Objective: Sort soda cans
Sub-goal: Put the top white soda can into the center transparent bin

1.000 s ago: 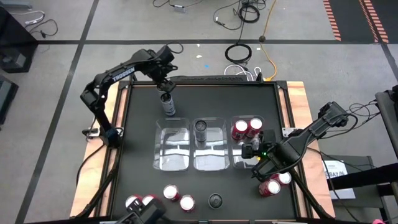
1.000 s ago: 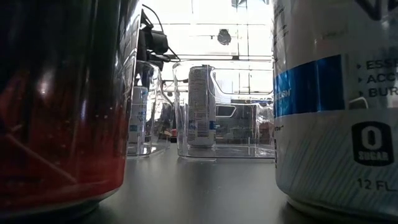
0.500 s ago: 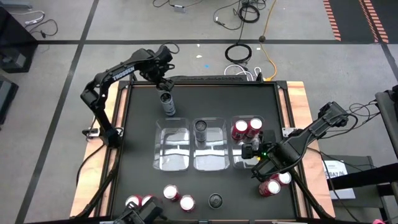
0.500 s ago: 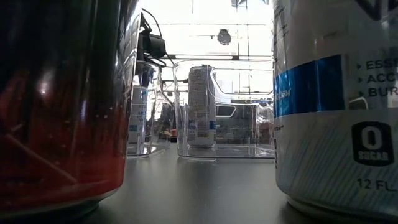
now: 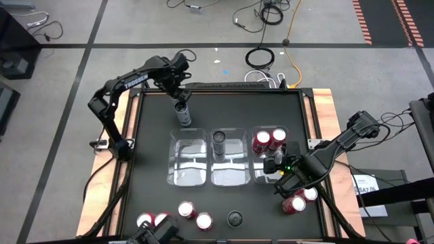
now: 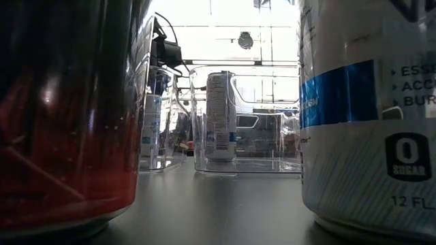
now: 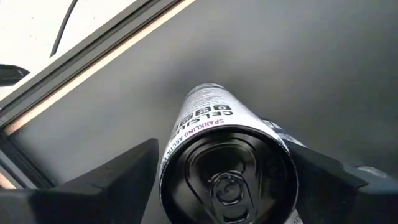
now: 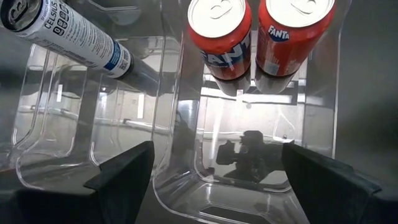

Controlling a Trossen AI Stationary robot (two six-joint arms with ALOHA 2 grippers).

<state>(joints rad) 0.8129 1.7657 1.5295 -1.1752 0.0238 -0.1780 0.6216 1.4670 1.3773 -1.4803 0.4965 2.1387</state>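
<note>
A slim white can with a black top (image 5: 183, 114) stands upright on the black table near its far left. My left gripper (image 5: 179, 99) points straight down over it. In the left wrist view the can's top (image 7: 229, 177) fills the gap between the two fingers. A like can (image 5: 220, 139) stands in the middle clear bin (image 5: 228, 173), and two red cans (image 5: 270, 139) stand in the right bin (image 5: 266, 177). My right gripper (image 8: 214, 165) hovers open over the right bin, with nothing between its fingers. My left gripper comes from above with one finger (image 7: 124, 177) on each side of the can's upper rim (image 7: 171, 155). The gaps look nearly shut, and I cannot tell whether the fingers touch the can. The can stands upright on the table.
The left bin (image 5: 188, 163) holds nothing. Several red cans (image 5: 186, 209) and a dark-topped one (image 5: 234, 218) stand near the front edge, and two red cans (image 5: 298, 200) at the front right. In the low view, a red can (image 6: 68, 116) and a white can (image 6: 368, 116) fill the foreground.
My left gripper has turned a little about its own downward line above the standing can. The can stays in place.
</note>
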